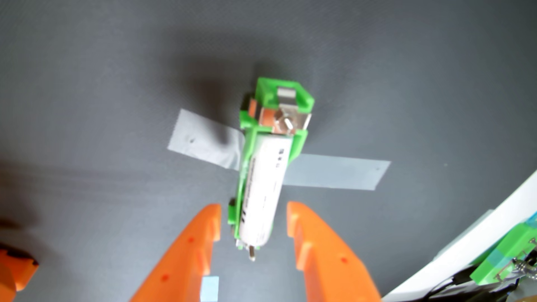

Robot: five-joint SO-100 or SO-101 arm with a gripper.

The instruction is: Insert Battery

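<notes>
In the wrist view a white cylindrical battery (263, 191) lies lengthwise in a green holder (274, 100) that is taped to the dark grey table with grey tape (334, 172). Metal contacts show at the holder's far end, and a small metal pin sticks out at its near end. My orange gripper (252, 216) is open, one fingertip on each side of the battery's near end. Neither finger touches the battery. The left finger (189, 255) and right finger (325, 255) rise from the bottom edge.
A white board edge (465, 246) runs diagonally across the bottom right corner, with another green part and wires (505, 261) beyond it. An orange arm part (16, 270) sits at the left edge. A small pale blue tape square (209, 287) lies between the fingers.
</notes>
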